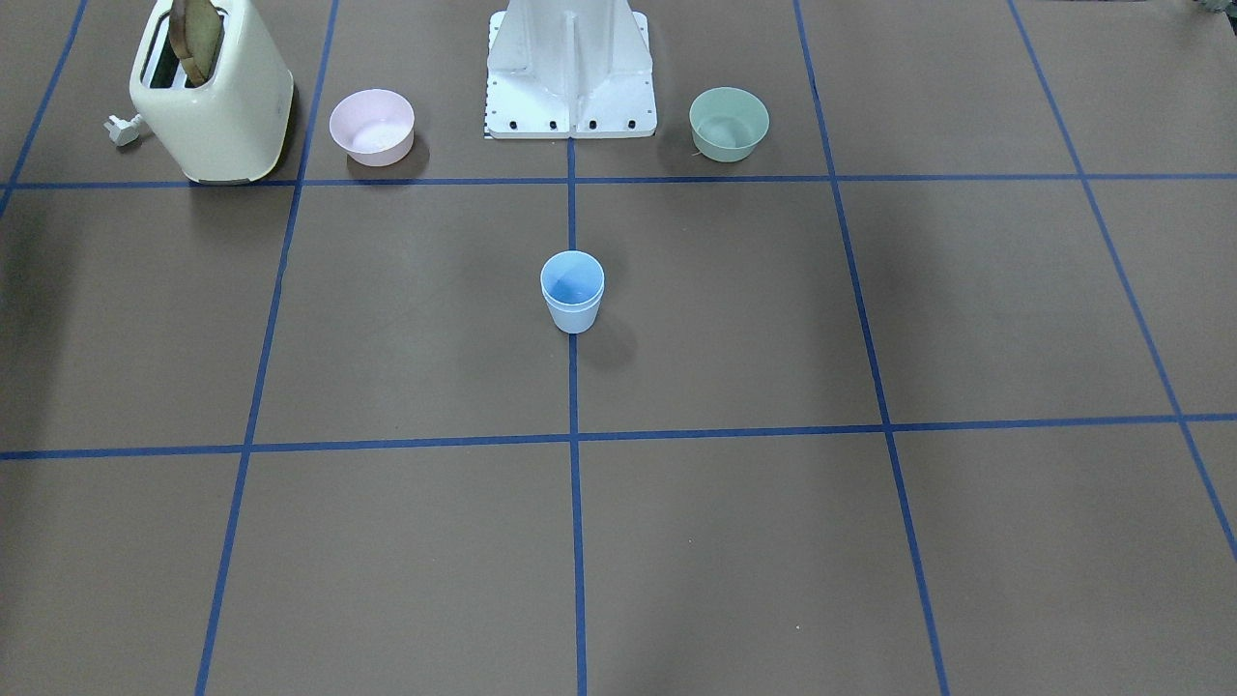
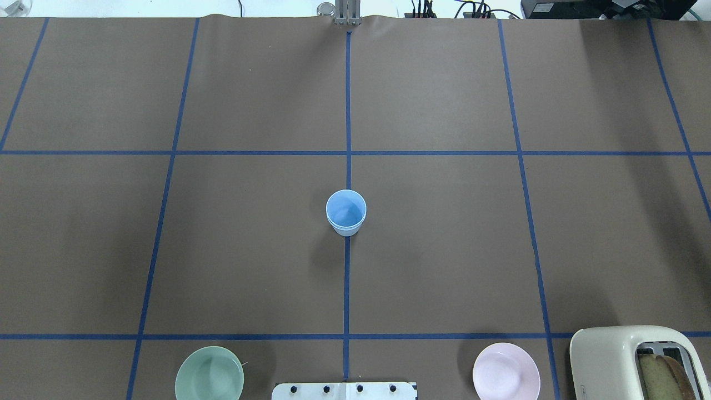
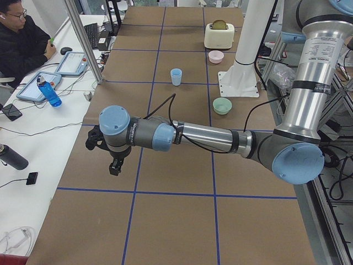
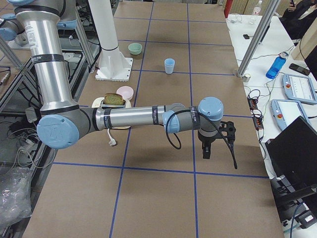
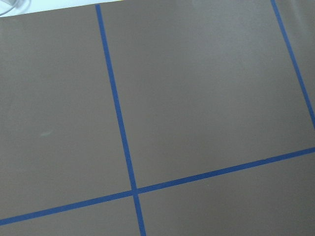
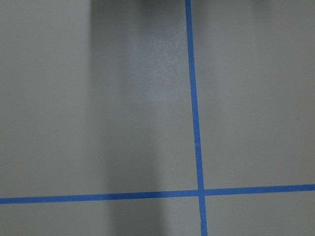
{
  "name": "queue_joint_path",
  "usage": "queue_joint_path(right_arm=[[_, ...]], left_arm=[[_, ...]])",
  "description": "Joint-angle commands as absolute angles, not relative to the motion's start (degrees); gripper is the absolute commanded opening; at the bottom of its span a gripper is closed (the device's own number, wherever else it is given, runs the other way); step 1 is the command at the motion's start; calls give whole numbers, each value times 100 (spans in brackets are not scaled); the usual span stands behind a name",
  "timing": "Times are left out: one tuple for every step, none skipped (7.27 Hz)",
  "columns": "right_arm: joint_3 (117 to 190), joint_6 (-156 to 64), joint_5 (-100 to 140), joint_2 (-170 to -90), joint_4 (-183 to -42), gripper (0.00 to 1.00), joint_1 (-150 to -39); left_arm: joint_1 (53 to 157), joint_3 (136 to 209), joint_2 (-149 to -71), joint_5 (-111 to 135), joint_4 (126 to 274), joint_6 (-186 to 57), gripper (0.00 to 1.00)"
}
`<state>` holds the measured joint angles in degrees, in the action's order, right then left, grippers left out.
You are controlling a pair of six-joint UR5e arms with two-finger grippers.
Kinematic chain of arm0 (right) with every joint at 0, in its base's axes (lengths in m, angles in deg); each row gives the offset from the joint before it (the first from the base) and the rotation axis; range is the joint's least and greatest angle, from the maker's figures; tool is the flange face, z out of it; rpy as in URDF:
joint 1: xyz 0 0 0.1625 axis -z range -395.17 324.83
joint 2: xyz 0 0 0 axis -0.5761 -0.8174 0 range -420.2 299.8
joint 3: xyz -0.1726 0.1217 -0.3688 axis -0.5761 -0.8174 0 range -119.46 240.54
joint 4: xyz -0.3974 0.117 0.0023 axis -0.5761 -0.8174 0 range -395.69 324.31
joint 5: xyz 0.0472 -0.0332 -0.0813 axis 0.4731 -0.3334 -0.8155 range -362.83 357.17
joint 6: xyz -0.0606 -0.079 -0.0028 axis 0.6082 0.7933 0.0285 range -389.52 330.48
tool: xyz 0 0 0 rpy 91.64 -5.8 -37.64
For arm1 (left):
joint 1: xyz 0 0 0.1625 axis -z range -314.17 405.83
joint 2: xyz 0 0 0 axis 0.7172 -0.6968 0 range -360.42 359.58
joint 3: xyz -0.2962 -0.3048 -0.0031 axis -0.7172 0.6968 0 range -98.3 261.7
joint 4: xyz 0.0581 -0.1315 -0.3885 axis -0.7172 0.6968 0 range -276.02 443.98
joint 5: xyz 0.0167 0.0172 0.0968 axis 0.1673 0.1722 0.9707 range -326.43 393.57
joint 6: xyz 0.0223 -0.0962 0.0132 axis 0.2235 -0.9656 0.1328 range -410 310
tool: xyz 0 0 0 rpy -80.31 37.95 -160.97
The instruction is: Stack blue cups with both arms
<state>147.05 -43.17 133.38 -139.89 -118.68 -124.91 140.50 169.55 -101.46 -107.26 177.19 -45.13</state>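
Left pincer (image 3: 115, 165): points down over the table (image 3: 176, 221); it stands wide open.
Right pincer (image 4: 206, 151): likewise, wide open.
Blue cups (image 1: 572, 291): nested upright, between the pincers, well apart from both.
Around: pink bowl (image 1: 372, 126), green bowl (image 1: 729, 123), toaster (image 1: 213, 97), apart from the pincers.
Left arm (image 3: 209, 138), right arm (image 4: 133, 117): stretched level.

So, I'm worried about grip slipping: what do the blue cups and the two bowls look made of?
The blue cups: probably smooth plastic, semi-matte; even pale colour, thin rims. The pink bowl and green bowl: likely the same plastic, with soft, dull highlights inside.
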Motion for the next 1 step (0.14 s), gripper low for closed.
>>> queue_joint_path(right_arm=[[14702, -4332, 13332, -13983, -11866, 100, -12491]], left_arm=[[14066, 16950, -10150, -10679, 17715, -4516, 98]])
